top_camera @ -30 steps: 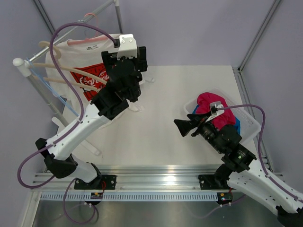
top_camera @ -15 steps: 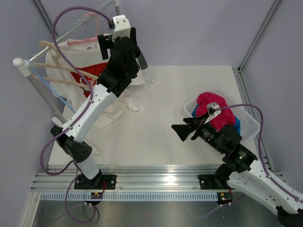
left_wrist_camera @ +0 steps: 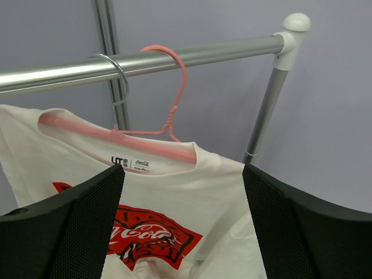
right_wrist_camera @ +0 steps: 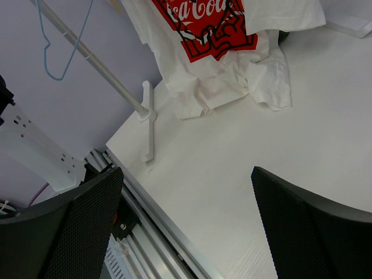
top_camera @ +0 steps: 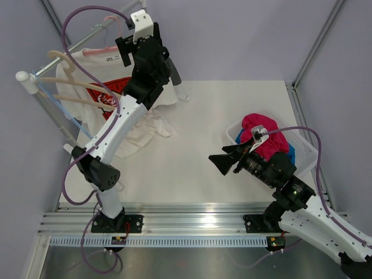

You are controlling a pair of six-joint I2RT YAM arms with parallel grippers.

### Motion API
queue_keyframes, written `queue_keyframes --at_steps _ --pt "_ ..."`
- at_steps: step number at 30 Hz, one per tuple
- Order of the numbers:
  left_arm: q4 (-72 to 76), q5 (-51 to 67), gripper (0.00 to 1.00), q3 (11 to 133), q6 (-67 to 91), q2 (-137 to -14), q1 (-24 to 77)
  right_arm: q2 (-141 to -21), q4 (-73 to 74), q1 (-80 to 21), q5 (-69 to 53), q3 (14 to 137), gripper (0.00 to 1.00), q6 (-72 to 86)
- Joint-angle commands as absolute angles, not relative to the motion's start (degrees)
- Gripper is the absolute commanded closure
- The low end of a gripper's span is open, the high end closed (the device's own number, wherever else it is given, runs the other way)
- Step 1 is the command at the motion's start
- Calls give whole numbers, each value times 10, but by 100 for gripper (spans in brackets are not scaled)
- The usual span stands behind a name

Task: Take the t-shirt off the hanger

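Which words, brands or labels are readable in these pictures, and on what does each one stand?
"UT": on the neck label inside the collar of the t-shirt.
"Coca-Cola": white script on the red graphic on its chest; the right wrist view cuts it off at the top edge.
Small print beside "UT" on the same label: too small to read.
No other text is legible.

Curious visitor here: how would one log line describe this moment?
t-shirt: on hanger, hanging from rail | left jaws: open, facing hanger | right jaws: open, empty
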State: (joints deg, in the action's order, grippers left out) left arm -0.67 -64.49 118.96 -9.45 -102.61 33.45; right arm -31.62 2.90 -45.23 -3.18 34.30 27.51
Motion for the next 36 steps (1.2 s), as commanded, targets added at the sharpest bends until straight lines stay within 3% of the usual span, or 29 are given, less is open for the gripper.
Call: queue_keyframes --at_steps 1,16,26,36 --pt "54 -681 13 1229 -88 -1050 333 -311 25 -457 -52 369 0 278" --pt "232 -740 13 1296 -258 -1191 330 -321 16 -457 -92 373 1 293" --pt "220 -743 12 1302 -228 -1218 316 -310 15 -457 -98 371 1 294" --pt "318 -793 12 1264 -330 -1223 306 -309 13 -457 -105 371 1 294"
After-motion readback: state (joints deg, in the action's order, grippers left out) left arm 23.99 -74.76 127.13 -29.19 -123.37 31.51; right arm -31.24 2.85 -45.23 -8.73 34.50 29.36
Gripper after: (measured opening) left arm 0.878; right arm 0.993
